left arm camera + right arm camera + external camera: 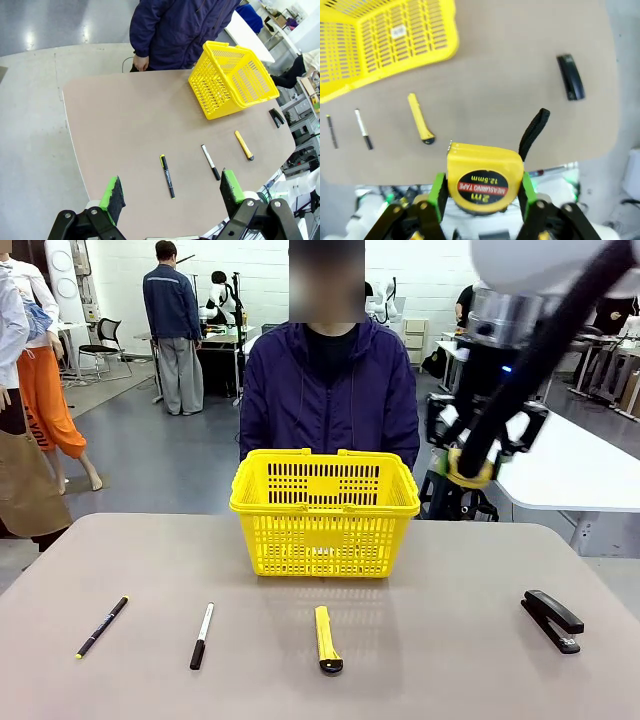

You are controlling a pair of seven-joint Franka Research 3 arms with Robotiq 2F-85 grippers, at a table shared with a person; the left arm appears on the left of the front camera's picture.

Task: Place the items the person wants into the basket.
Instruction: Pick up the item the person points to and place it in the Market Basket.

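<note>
Yellow tape measure (483,167) sits clamped in your right gripper (483,191), right of the basket (325,530); your left gripper (173,189) stands open.

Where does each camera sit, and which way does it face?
Front view: fixed on the robot's side, facing across the table at the person behind the basket; the right gripper shows upper right.
Left wrist view: on the left wrist, high, looking down at the table; the open left gripper shows at bottom.
Right wrist view: on the right wrist, looking down; the right gripper clamps the tape measure.
Shared: all three show basket, utility knife and stapler.
</note>
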